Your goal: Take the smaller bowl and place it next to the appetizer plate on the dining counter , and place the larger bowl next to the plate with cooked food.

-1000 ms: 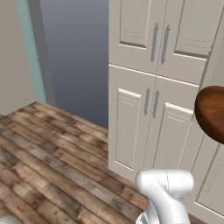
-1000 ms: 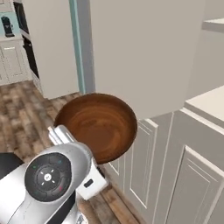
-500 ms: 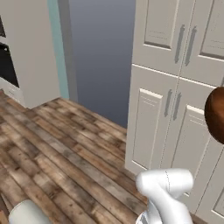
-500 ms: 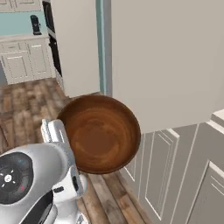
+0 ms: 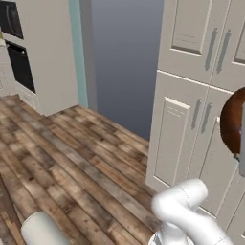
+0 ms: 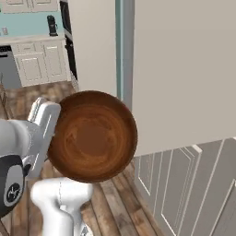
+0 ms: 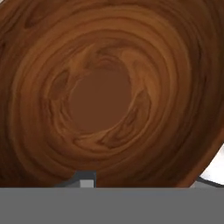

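Observation:
The larger bowl, deep and of glossy dark reddish-brown wood, hangs in the air with its inside turned toward the right base view. My gripper is shut on its left rim, the white hand just beside it. At the right edge of the left base view a dark slice of the larger bowl shows in front of the cabinet doors. In the hand view, the grained inside of the larger bowl lies very close, with one grey fingertip against its lower wall. The smaller bowl, both plates and the dining counter are out of view.
Tall white cabinet doors stand close on the right. A wood plank floor stretches left to a wall oven. A pale cylinder sits low at the left. White base cabinets with a dark appliance stand far behind.
The whole picture has slid across both base views, so the base has moved. The bowl stays in the gripper, at much the same place relative to the arm.

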Robot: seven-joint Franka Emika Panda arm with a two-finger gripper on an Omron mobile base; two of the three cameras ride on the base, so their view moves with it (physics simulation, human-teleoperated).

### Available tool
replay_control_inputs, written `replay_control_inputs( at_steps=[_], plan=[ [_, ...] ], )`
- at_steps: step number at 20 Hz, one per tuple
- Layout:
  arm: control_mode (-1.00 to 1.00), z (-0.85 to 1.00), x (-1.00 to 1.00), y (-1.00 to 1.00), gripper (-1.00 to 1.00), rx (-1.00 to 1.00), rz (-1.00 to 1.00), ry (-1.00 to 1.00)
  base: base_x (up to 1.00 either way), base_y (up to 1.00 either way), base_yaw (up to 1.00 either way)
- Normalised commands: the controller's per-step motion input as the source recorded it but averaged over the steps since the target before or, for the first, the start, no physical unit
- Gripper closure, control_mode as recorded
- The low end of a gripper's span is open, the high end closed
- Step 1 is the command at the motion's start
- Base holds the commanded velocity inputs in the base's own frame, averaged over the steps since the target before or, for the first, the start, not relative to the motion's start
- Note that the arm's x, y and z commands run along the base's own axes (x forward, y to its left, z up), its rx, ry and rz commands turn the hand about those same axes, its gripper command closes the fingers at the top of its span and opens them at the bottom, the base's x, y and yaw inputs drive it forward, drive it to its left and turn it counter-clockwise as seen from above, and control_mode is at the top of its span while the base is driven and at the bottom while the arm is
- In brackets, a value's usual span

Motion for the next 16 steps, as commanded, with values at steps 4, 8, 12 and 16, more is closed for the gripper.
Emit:
replay_control_inputs(
  at_steps=[4, 8, 12, 16],
  plan=[
    [1.00, 0.00, 0.00, 0.00, 1.00, 0.00, 0.00, 0.00, -0.64, 0.54, 0.00],
    [1.00, 0.00, 0.00, 0.00, 1.00, 0.00, 0.00, 0.00, -0.36, 0.65, 0.00],
    [1.00, 0.00, 0.00, 0.00, 1.00, 0.00, 0.00, 0.00, 0.02, 0.75, 0.00],
    [1.00, 0.00, 0.00, 0.00, 1.00, 0.00, 0.00, 0.00, 0.17, 1.00, 0.00]
  ],
)
